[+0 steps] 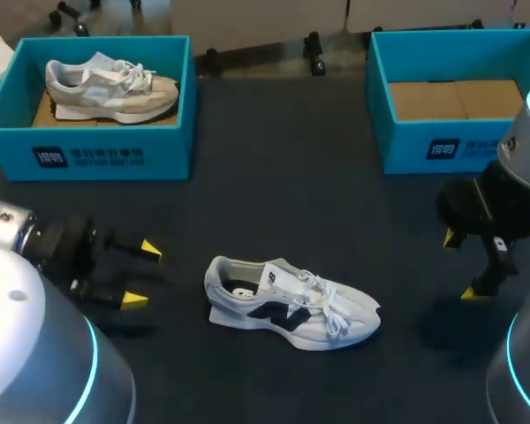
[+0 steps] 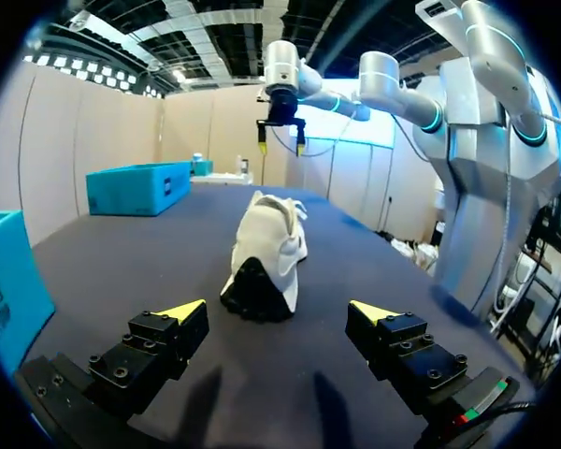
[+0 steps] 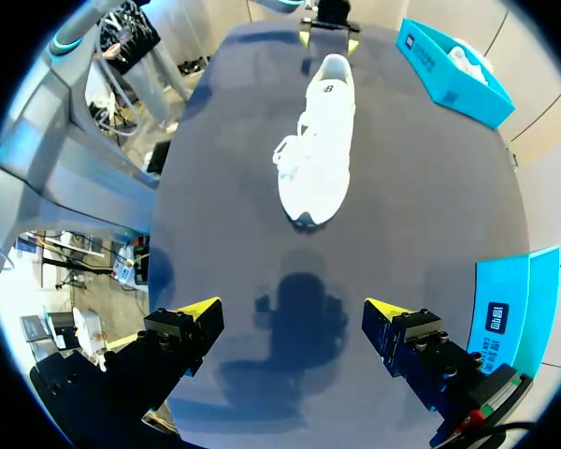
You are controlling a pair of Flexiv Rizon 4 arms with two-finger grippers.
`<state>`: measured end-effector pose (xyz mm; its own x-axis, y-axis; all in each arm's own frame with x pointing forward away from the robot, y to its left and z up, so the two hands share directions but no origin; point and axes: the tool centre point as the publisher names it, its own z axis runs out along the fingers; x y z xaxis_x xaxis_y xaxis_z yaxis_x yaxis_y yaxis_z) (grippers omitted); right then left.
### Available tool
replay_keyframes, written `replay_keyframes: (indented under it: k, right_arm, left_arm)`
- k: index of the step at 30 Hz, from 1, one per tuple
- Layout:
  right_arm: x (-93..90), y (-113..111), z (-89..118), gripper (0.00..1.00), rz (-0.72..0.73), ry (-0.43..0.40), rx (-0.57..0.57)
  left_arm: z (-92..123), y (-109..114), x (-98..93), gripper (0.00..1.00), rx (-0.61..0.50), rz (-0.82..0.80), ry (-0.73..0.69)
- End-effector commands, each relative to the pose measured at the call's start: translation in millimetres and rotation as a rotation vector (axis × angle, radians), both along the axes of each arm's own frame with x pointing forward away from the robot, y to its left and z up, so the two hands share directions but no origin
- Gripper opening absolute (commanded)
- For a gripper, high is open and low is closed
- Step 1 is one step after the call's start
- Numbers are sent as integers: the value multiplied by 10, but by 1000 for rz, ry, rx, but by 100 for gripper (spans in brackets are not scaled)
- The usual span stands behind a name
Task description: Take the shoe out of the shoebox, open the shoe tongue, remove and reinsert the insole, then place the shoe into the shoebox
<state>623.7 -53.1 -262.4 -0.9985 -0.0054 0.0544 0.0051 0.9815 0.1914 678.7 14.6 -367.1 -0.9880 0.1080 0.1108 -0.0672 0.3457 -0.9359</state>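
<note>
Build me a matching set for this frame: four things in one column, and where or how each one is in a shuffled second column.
1. white shoe
2. beige shoe
3. right shoebox
4. left gripper

a. open, facing a shoe's heel
b. holds no shoe
c. lying on the open table
d. inside the left shoebox

Pairs: 1-c, 2-d, 3-b, 4-a
</note>
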Motion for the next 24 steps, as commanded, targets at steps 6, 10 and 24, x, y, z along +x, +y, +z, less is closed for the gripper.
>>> replay_keyframes:
  k: [6,10,24]
  right_arm:
    - [-1,4,-12,100,0,-1,-2]
    - [-1,4,-12,100,0,-1,-2]
    - [-1,4,-12,100,0,-1,-2]
  left_arm:
    - [-180,81,-12,100,-95,79,12]
    - [-179,146,-38,100,-109,89,-24]
    - [-314,213,40,100,-107,50,-3]
